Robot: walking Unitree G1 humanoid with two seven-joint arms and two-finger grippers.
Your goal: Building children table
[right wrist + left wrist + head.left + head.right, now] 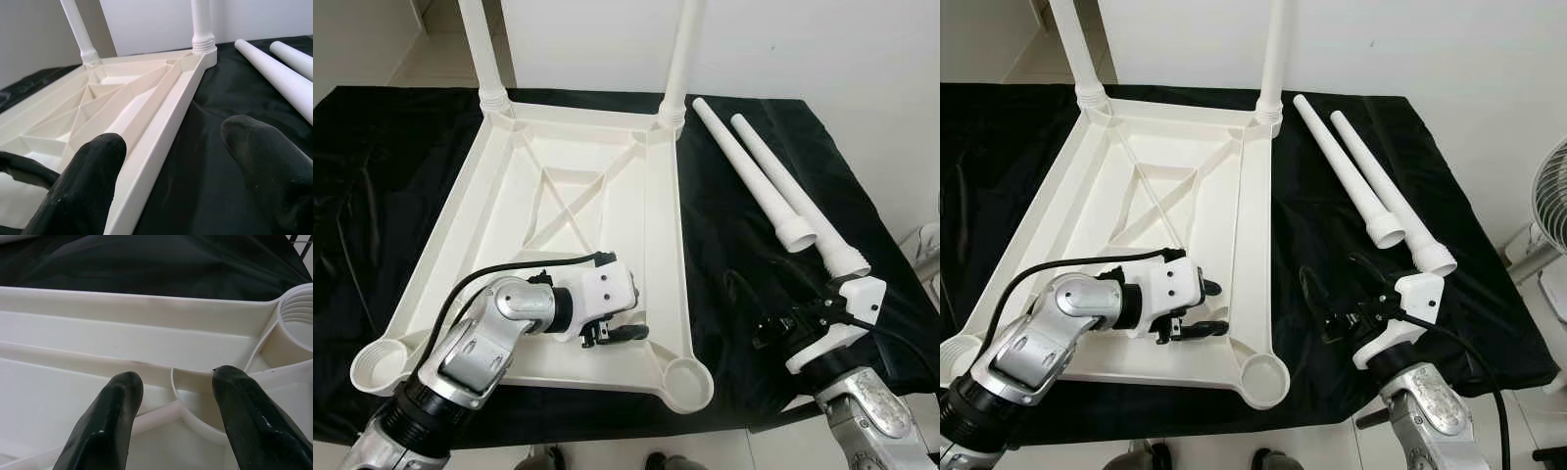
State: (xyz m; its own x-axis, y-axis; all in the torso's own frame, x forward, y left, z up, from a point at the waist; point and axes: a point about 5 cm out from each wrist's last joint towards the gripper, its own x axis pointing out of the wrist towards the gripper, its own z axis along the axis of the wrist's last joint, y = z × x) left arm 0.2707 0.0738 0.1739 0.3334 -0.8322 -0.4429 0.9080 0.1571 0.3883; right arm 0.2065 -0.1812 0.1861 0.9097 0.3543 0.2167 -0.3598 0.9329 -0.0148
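Nearest to me, my left claw (pixel 619 333) sits inside the upturned table top (pixel 661 235), over the near rail, fingers spread and holding nothing. My left wrist view shows both fingertips (pixel 120 396) parted above a curved rib, with the near right socket (pixel 688 383) just beyond them. The near left socket (pixel 377 364) lies behind that claw, beside my forearm; both near sockets stand empty.

My right claw (pixel 781 328) hovers over the black cloth (pixel 734 245) to the right of the top, likewise released and empty, pointing toward the rail.

Two legs (pixel 677 69) already stand in the far corners, well ahead of both claws. Two loose legs (pixel 759 176) lie side by side on the cloth, just ahead of my right claw, collared ends toward me.

Assessment: the top is moulded plastic, ribbed, so stiff and probably light; it may slide on the cloth if pushed. The loose legs are smooth round tubes, likely slippery and prone to roll. I judge the best hold is mid-shaft across the tube, leaving the end that enters the socket free.
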